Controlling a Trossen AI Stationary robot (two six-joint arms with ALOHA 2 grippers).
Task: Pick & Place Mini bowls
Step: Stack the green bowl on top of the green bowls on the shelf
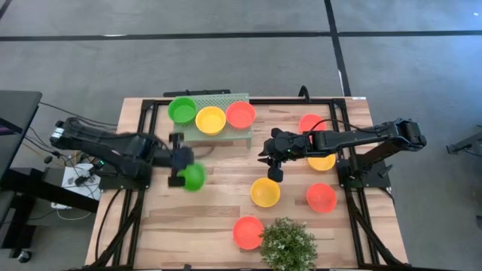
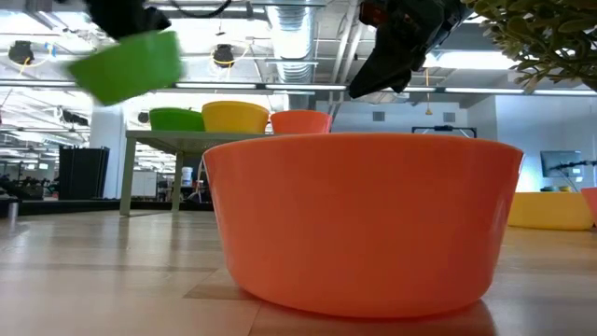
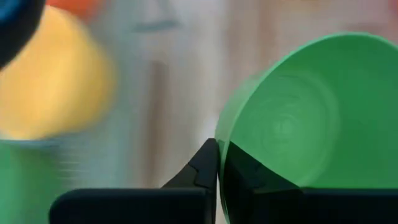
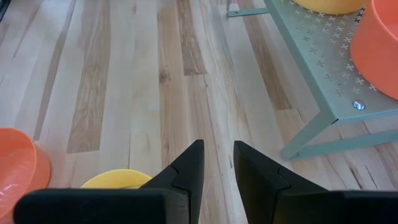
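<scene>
My left gripper (image 1: pixel 185 167) is over the table's left half, shut on a green mini bowl (image 1: pixel 194 178) that shows high up in the low view (image 2: pixel 126 63). My right gripper (image 1: pixel 274 168) hangs open over the table's middle, above bare wood and just beyond a yellow bowl (image 1: pixel 264 192) (image 4: pixel 115 179). A green bowl (image 1: pixel 181 110), a yellow bowl (image 1: pixel 210 120) and a red-orange bowl (image 1: pixel 240 114) sit on top of the pale green stand (image 1: pixel 226 134). Other bowls rest on the table: red-orange ones (image 1: pixel 321 197), (image 1: pixel 248 232), (image 1: pixel 310 123) and a yellow one (image 1: pixel 322 161) under the right arm. My left gripper holds the green bowl by its rim (image 3: pixel 219 142), pinched with one finger (image 3: pixel 249 174) inside the bowl and the other (image 3: pixel 200 171) outside its wall. The bowl is lifted clear of the table and tilted, its opening turned toward the wrist camera.
A bushy potted plant (image 1: pixel 286 245) stands at the near edge beside a red-orange bowl, which fills the low view (image 2: pixel 364 219). The stand's leg (image 4: pixel 311 140) is close to my right gripper. Bare wood lies between the two grippers and along the near left of the table.
</scene>
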